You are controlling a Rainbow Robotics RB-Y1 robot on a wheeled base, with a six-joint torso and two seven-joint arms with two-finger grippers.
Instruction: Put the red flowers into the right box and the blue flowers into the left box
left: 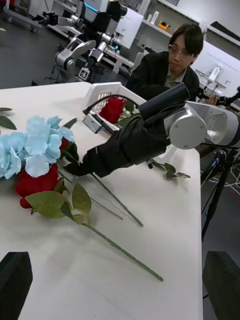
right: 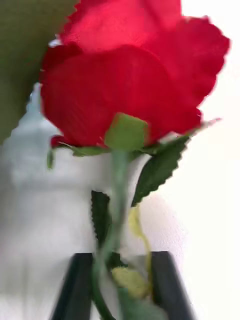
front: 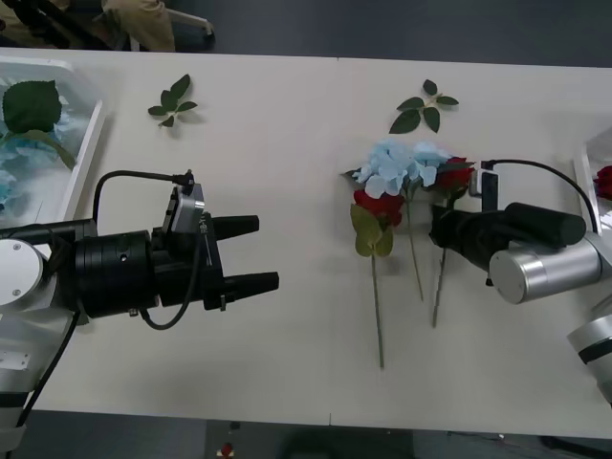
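The right gripper [front: 442, 228] is down on the table [front: 287, 172] among the flower stems, its black fingers [right: 167, 285] pinching the thin green stem of one of the red flowers [front: 455, 178]; in the right wrist view that rose head [right: 130, 75] stands just beyond the fingers, the stem running between them. Just beside it to the robot's left lie a blue flower [front: 397, 164] and a second red rose [front: 379, 206], their heads touching and overlapping, stems trailing toward the near table edge. A further red rose [front: 603, 182] rests in the right box [front: 581, 167] at the table's far right.

The left gripper [front: 251, 253] hovers well apart on the left, its fingers spread and holding nothing, pointing toward the flowers. Behind it the left box [front: 88, 143] holds pale blue flowers [front: 10, 182] with a large leaf. Two loose leaf sprigs [front: 172, 100] [front: 423, 108] lie near the far edge
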